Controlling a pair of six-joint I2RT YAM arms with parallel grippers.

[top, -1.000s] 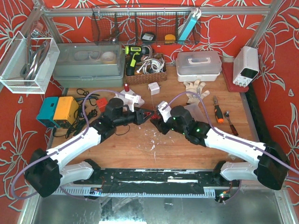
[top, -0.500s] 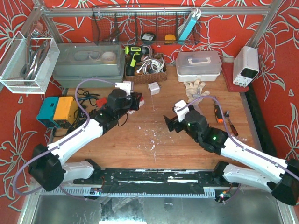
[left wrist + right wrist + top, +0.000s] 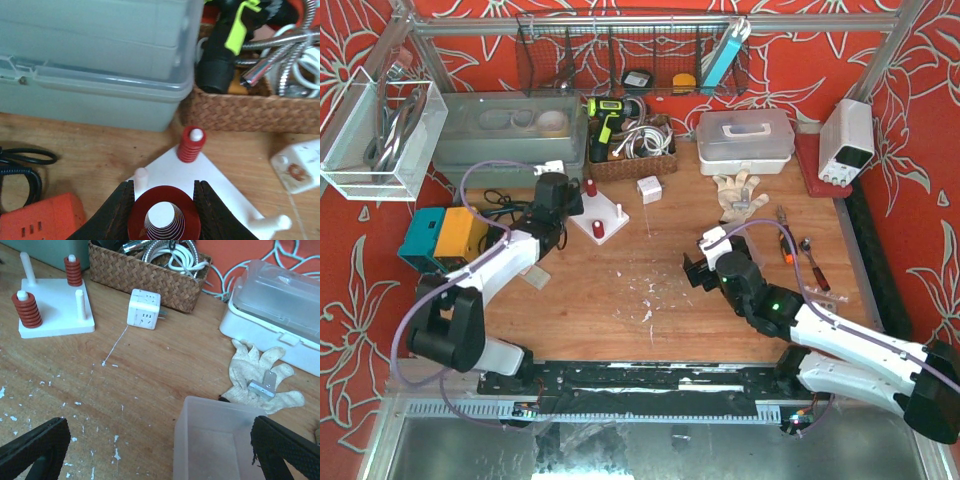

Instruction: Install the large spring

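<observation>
My left gripper (image 3: pixel 163 186) is shut on the large spring (image 3: pixel 165 196), a wide dark-red coil seen end-on, held over the white peg plate (image 3: pixel 220 185). A small red spring (image 3: pixel 190 145) sits on the peg ahead, and a bare peg (image 3: pixel 141 176) stands beside my left finger. The right wrist view shows the plate (image 3: pixel 55 322) with the small spring (image 3: pixel 73 271), a thicker red spring (image 3: pixel 26 310) and two bare pegs (image 3: pixel 79 302). In the top view the left gripper (image 3: pixel 575 203) is at the plate's left. My right gripper (image 3: pixel 159 422) (image 3: pixel 695 268) is open and holds nothing.
A grey-green lidded bin (image 3: pixel 95 50) and a wicker basket (image 3: pixel 240 105) stand just behind the plate. A white plug cube (image 3: pixel 144 309) lies to its right. A clear plastic box (image 3: pixel 220 440) sits under my right gripper, with a work glove (image 3: pixel 260 375) beyond. An orange-red box (image 3: pixel 40 220) is at the left.
The two grippers met over mid-table at the spring. The right one opened, let go and drew back right. The left one carried the spring back-left to the peg plate.
</observation>
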